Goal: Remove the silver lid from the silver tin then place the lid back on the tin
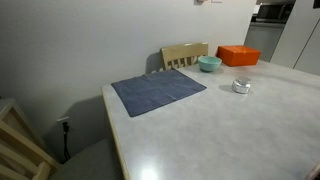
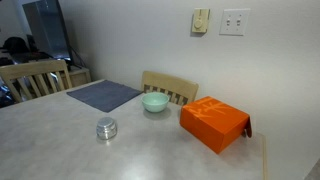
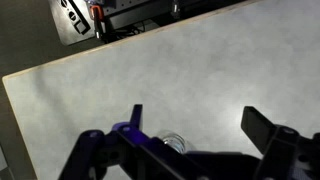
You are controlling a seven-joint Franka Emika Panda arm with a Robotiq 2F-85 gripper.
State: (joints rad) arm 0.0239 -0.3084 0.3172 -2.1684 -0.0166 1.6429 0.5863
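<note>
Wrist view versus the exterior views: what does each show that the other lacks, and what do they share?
Only the wrist view shows the gripper, jaws apart. Only the exterior views show the teal bowl, the orange box and the blue cloth. Both show the pale table and the silver tin, seen in part near the gripper in the wrist view.

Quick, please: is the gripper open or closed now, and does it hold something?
Gripper: open, jaws wide apart in the wrist view, holding nothing.
</note>
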